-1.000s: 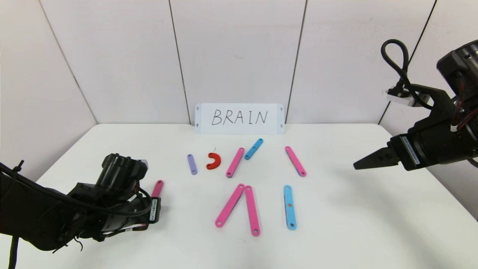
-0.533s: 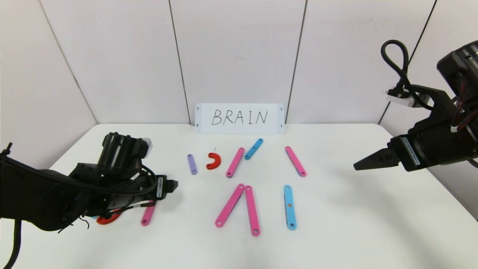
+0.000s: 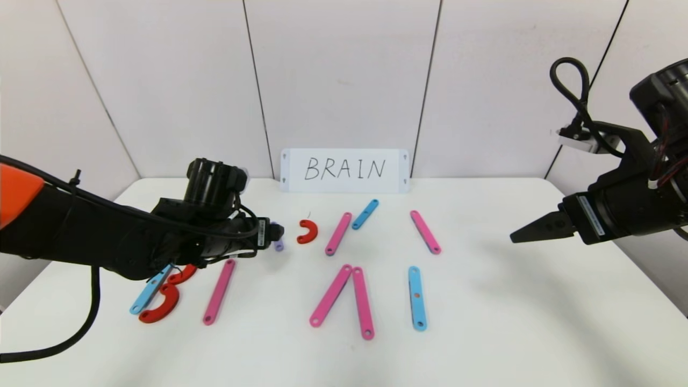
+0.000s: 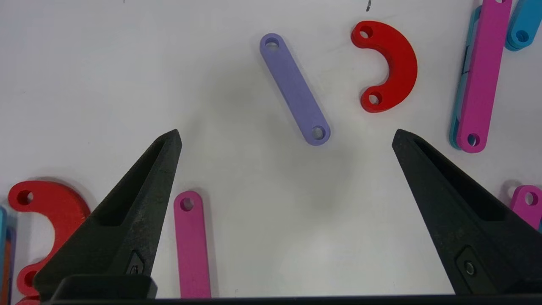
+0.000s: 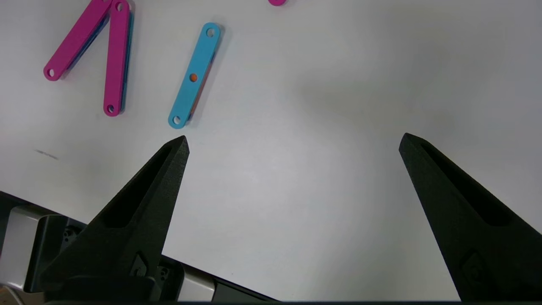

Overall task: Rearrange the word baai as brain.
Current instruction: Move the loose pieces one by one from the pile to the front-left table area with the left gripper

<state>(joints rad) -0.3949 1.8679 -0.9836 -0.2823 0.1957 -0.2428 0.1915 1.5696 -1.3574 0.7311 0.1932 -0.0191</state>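
Flat plastic pieces lie on the white table (image 3: 484,301). At the front left are a blue strip (image 3: 150,288), two red curves (image 3: 161,307) and a pink strip (image 3: 219,291). My left gripper (image 3: 277,232) hovers open and empty just short of the purple strip (image 4: 294,89), beside a red curve (image 4: 387,65). The pink strip (image 4: 192,245) lies by one of its fingers. Two pink strips (image 3: 330,295) lean together mid-table, beside a blue strip (image 3: 416,297). My right gripper (image 3: 518,235) hangs open and empty above the table's right side.
A white card (image 3: 344,170) reading BRAIN stands against the back wall. Behind the middle lie a pink strip (image 3: 338,233), a short blue strip (image 3: 365,214) and another pink strip (image 3: 425,231). The right wrist view shows the table's edge (image 5: 127,248).
My left gripper has opened, left the pink strip on the table at the front left, and moved back and right toward the purple strip. The right arm has not moved.
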